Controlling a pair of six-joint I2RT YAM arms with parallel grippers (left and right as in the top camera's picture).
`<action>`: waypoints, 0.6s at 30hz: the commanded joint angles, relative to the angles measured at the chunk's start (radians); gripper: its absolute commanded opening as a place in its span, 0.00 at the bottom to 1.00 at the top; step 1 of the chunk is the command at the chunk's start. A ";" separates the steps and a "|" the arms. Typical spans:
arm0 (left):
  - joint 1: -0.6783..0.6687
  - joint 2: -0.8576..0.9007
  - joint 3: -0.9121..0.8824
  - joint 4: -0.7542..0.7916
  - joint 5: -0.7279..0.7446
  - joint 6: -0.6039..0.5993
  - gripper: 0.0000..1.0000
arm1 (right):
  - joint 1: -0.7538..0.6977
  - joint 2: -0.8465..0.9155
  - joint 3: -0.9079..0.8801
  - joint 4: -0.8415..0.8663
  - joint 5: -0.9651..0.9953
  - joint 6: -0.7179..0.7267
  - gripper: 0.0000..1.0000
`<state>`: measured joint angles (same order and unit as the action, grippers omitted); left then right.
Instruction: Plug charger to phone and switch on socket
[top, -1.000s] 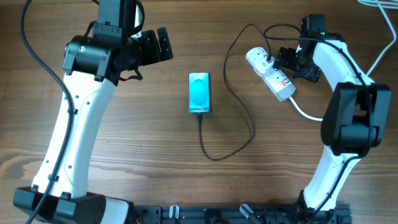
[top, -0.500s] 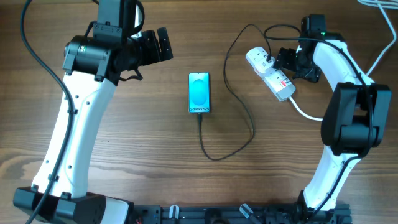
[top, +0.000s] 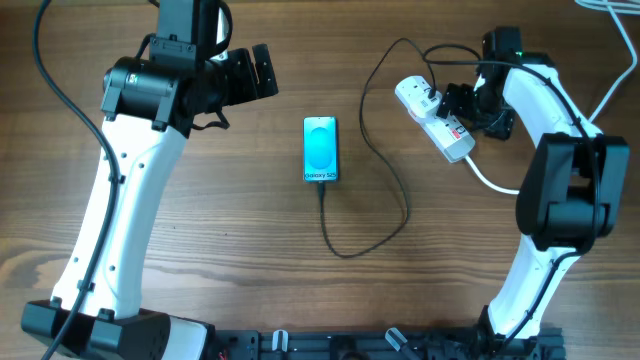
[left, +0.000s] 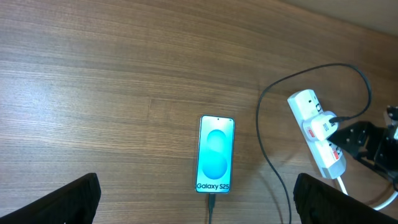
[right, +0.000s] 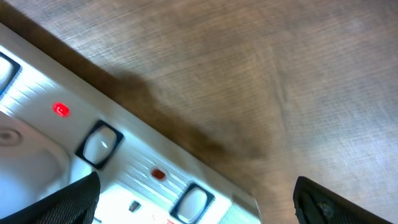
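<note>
The phone (top: 320, 149) lies face up mid-table with its screen glowing; it also shows in the left wrist view (left: 215, 154). The charger's thin black cable (top: 402, 205) loops from the socket (top: 440, 125) to the phone's bottom edge, where its plug tip (left: 211, 200) sits in the port. My right gripper (top: 461, 106) is open, hovering right over the socket's switches (right: 99, 144). One red light (right: 60, 109) glows bright; another (right: 158, 175) is dim. My left gripper (top: 256, 72) is open and empty, up and left of the phone.
The socket's thick white cord (top: 495, 180) runs off to the right under my right arm. A white charger plug sits in the socket's middle. Bare wooden table (top: 230, 230) lies around the phone and cable loop.
My right gripper has shifted slightly toward the bottom of the overhead view, closer over the socket. The left arm, phone and cable have not moved.
</note>
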<state>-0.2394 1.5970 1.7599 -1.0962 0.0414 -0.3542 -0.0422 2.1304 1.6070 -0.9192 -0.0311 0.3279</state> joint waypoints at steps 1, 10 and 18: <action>0.006 0.006 -0.006 0.000 -0.017 -0.010 1.00 | 0.002 -0.158 -0.009 -0.022 0.057 0.050 1.00; 0.006 0.006 -0.006 0.000 -0.017 -0.010 1.00 | 0.043 -0.562 -0.027 -0.149 0.056 0.042 1.00; 0.006 0.006 -0.006 0.000 -0.017 -0.010 1.00 | 0.165 -0.977 -0.360 -0.050 0.111 0.101 1.00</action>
<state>-0.2394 1.5970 1.7596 -1.0981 0.0376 -0.3542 0.1024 1.2713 1.3544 -0.9829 0.0158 0.3817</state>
